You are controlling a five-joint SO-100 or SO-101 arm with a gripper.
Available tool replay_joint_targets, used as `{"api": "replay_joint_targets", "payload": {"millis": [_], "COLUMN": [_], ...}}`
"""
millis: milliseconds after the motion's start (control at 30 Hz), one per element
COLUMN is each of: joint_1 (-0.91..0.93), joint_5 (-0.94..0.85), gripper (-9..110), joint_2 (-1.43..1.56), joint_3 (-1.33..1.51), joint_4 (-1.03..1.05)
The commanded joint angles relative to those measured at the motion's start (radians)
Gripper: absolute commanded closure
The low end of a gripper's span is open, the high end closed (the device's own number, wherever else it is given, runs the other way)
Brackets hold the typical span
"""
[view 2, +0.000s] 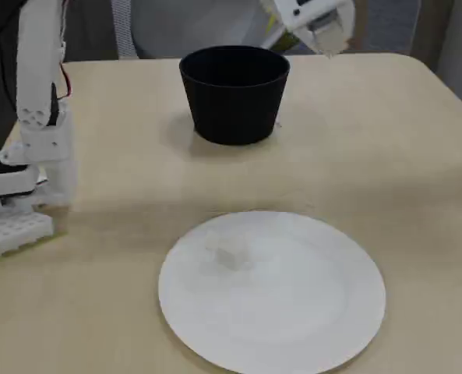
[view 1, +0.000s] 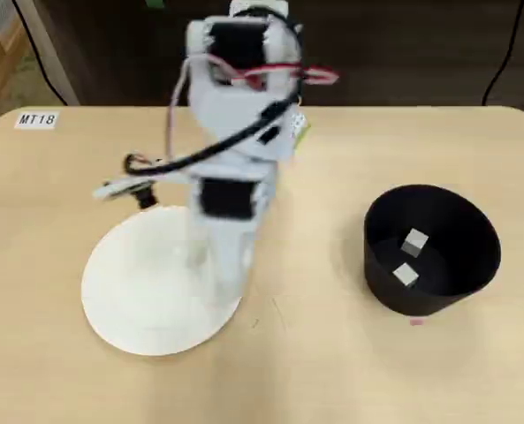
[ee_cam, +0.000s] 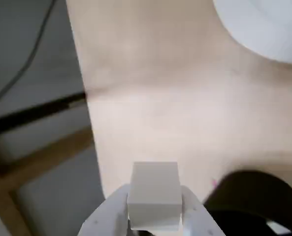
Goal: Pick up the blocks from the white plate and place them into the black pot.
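My gripper (ee_cam: 153,216) is shut on a pale-grey block (ee_cam: 153,194), which fills the gap between the white fingers in the wrist view. The fixed view shows the gripper (view 2: 329,40) raised high, to the right of the black pot (view 2: 234,93). From overhead the arm is blurred and hangs over the right part of the white plate (view 1: 133,291), hiding the held block. Two blocks (view 1: 415,241) (view 1: 406,275) lie inside the pot (view 1: 431,252). A faint pale block shape (view 2: 229,255) shows on the plate (view 2: 293,312).
The arm's white base (view 2: 16,202) stands at the left of the fixed view. A label reading MT18 (view 1: 37,119) is stuck at the table's back left corner. The table edge (ee_cam: 89,137) runs down the left of the wrist view.
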Motion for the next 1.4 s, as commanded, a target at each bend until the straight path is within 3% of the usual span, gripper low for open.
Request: {"api": "replay_joint_targets", "payload": {"millis": [0, 233, 400, 567, 1000, 1200, 1367], "joint_1": [-0.227, -0.474, -0.456, -0.419, -0.448, -0.471, -0.460], "joint_5": [-0.037, -0.052, 0.002, -0.009, -0.029, -0.051, -0.048], "gripper": [104, 104, 104, 104, 104, 67, 65], "joint_2": [0.098, 0.160, 0.551, 0.583, 0.430, 0.437, 0.460], "joint_3": [0.046, 0.244, 0.885, 1.111, 1.147, 1.147, 1.147], "joint_4": [-0.035, -0.279, -0.693, -0.871, -0.927, -0.907, -0.885]}}
